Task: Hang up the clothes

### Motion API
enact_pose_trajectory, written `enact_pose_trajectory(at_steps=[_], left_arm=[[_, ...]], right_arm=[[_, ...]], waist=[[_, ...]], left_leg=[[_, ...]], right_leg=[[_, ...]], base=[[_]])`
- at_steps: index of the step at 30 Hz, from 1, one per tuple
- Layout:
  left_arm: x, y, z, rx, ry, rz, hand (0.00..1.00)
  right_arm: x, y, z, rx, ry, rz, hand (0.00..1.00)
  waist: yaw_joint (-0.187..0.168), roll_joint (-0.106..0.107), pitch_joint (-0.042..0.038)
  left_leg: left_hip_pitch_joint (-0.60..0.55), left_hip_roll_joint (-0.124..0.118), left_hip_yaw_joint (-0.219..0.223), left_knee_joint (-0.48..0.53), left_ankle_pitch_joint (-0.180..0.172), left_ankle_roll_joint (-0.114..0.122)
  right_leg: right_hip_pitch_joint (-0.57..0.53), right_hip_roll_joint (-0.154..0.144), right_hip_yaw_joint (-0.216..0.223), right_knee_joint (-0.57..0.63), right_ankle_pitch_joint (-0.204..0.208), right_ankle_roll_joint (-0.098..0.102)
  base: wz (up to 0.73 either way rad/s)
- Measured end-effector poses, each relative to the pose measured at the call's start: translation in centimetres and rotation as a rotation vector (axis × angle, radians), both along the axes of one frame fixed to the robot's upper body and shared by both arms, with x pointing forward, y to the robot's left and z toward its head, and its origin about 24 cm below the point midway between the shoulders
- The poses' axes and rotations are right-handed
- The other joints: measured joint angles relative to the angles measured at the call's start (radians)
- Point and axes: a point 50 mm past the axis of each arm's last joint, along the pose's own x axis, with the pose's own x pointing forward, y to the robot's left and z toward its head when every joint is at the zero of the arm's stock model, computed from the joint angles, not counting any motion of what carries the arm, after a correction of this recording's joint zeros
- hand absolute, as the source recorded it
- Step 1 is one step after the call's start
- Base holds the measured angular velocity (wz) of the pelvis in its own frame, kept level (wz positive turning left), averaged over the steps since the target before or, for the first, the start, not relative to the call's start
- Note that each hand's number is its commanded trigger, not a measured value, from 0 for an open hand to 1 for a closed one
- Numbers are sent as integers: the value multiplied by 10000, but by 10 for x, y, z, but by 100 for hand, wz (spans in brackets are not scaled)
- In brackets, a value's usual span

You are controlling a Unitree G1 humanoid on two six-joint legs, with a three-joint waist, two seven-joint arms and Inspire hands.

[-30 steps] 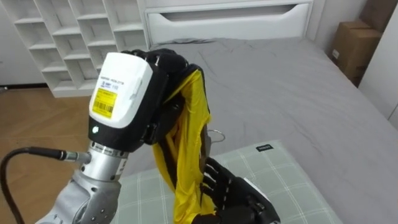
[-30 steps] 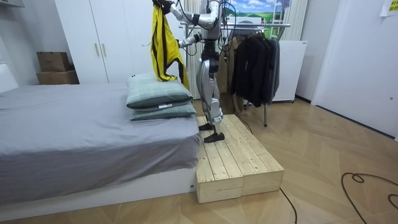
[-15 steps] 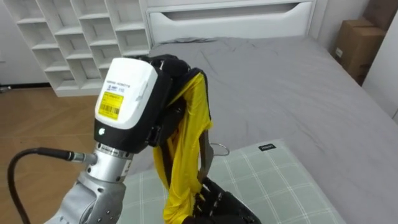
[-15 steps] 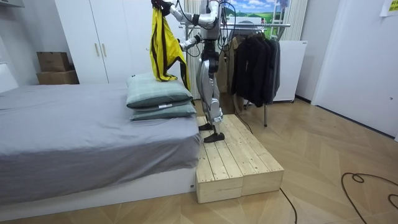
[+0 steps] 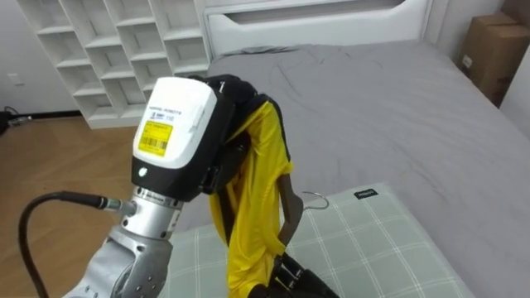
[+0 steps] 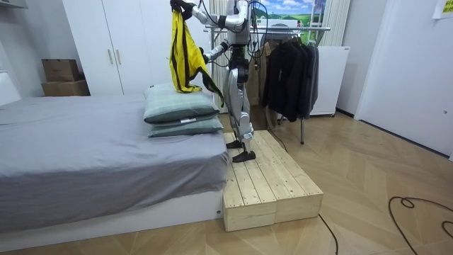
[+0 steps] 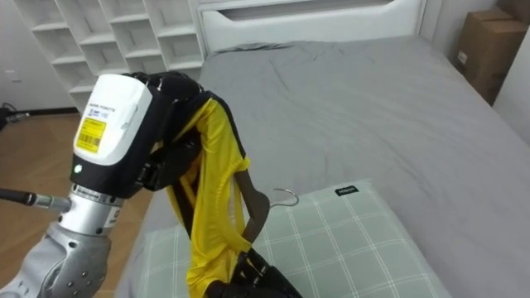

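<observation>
- Left hand (image 5: 222, 89) raised high, fingers curled tight round the top of a yellow garment with black trim (image 5: 252, 182), held up above a green checked pillow (image 5: 373, 240).
- Dark wooden hanger with a metal hook (image 5: 290, 207) set against the cloth, hook out to the right over the pillow.
- Right hand (image 5: 294, 283) low against the garment, at the hanger's lower end; impossible to tell how far closed.
- Standing on a pale wooden platform (image 6: 269, 184) between a grey bed (image 5: 397, 116) and a rack of dark clothes (image 6: 290, 67).

garment (image 5: 252, 199): hangs from left hand (image 5: 222, 89), above pillow (image 5: 364, 240)
hanger (image 5: 291, 207): partly behind garment, beside right hand (image 5: 291, 280)
pillow: on bed (image 5: 373, 108)
</observation>
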Motion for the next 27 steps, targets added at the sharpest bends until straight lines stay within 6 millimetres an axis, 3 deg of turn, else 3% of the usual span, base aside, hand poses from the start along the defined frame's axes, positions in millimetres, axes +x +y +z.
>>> enact_pose_trajectory(at_steps=[1, 2, 13, 27], left_arm=[[0, 0, 0, 13, 25, -12, 100], [1, -1, 1, 40, 21, -29, 100], [5, -4, 11, 124, -225, -147, 100], [4, -9, 9, 192, -141, -348, 100]], right_arm=[[0, 0, 0, 44, 24, -30, 95], [0, 0, 0, 82, 44, -57, 100], [0, 0, 0, 95, 54, -61, 100], [-1, -1, -2, 28, 128, -63, 100]], waist=[[5, 0, 0], [19, 0, 0], [17, 1, 0], [12, 18, 10]], left_leg=[[-3, -1, 0, 0, 0, 0], [-11, -9, 0, 0, 0, 0], [-5, -40, -1, 0, 1, 2], [-8, -42, 1, -5, 0, 3]], right_leg=[[-1, -2, 4, -2, -6, 9], [-5, 1, 38, -3, -12, 19], [-6, -2, 90, -6, -33, 47], [-7, 5, 93, -6, -34, 48]], base=[[0], [0], [0], [0]])
